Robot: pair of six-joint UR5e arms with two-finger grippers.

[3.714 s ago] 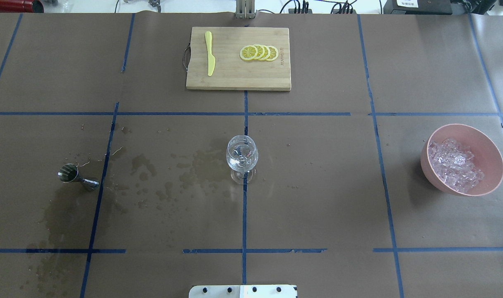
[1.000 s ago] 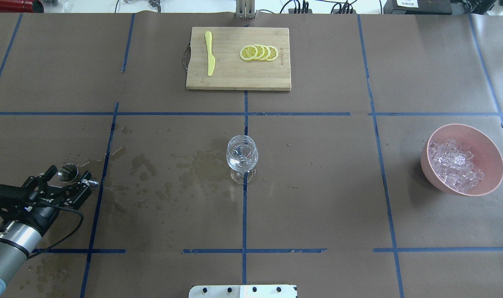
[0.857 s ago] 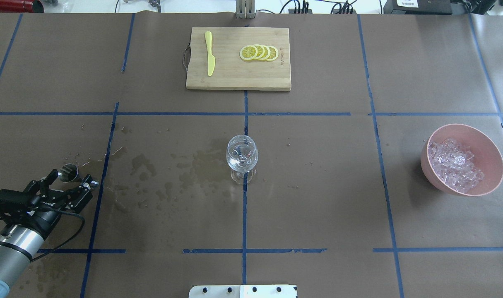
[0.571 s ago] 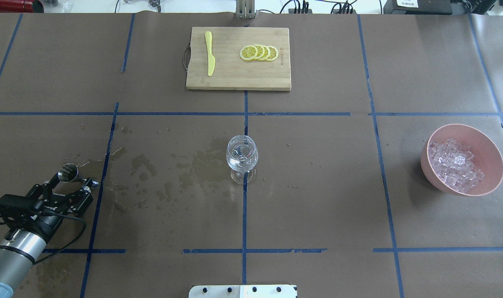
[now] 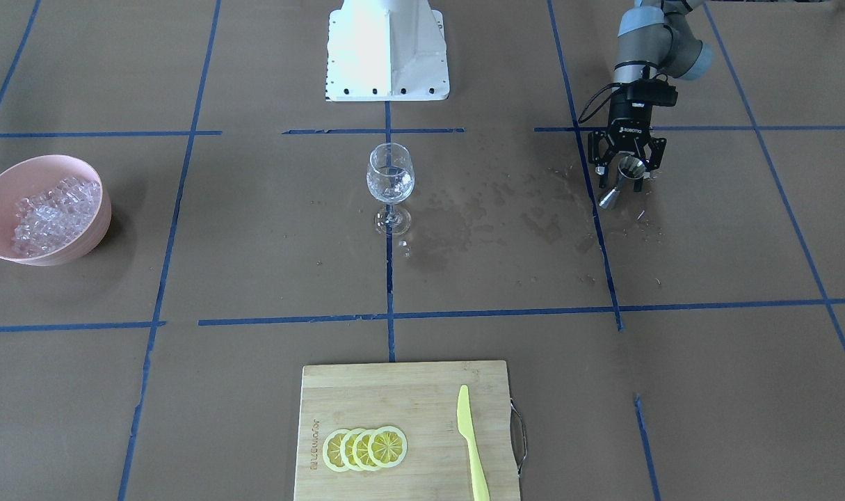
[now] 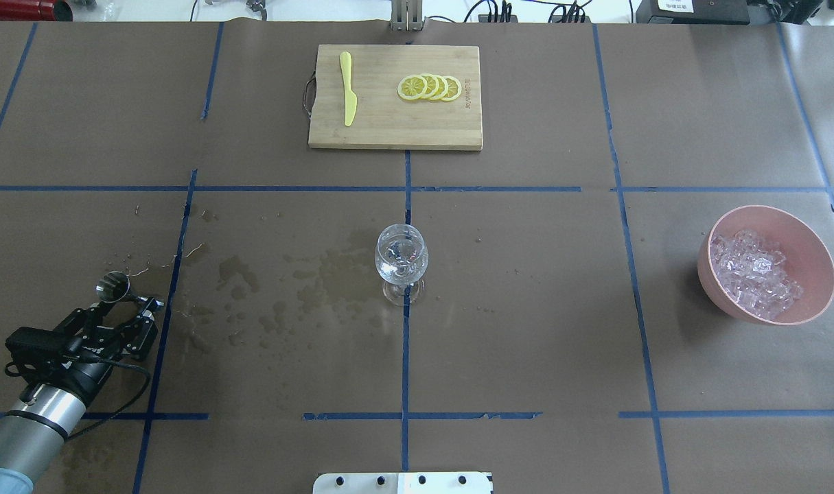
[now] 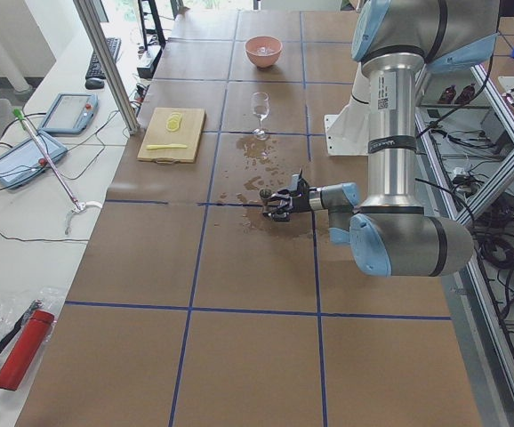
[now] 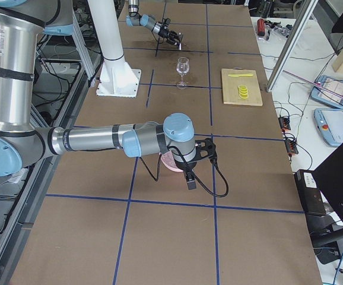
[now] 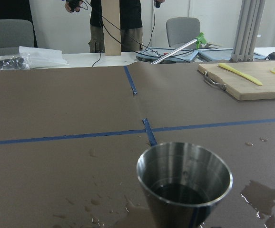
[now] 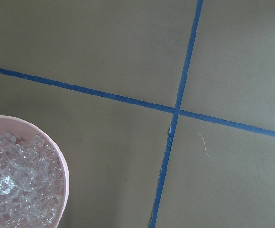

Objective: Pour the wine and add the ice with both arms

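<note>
A steel jigger (image 6: 113, 287) stands on the table at the left, with liquid in its cup (image 9: 178, 194). My left gripper (image 6: 125, 309) is open, its black fingers on either side of the jigger's waist (image 5: 613, 195) without closing on it. A wine glass (image 6: 401, 261) stands at the table's centre and seems to hold a little clear liquid. A pink bowl (image 6: 804, 237) at the right holds the ice (image 6: 753, 274). My right gripper (image 8: 195, 160) hangs high beside the bowl (image 10: 56, 152); I cannot tell whether it is open or shut.
A wooden cutting board (image 6: 389, 130) at the far middle carries lemon slices (image 6: 429, 88) and a yellow knife (image 6: 348, 89). Wet patches (image 6: 320, 274) lie between jigger and glass. The robot's base plate (image 6: 403, 482) is at the near edge.
The left arm came into view from the lower left, gripper open at the jigger. Over the last second it shifted back toward the near edge. Jigger, glass and bowl have not moved.
</note>
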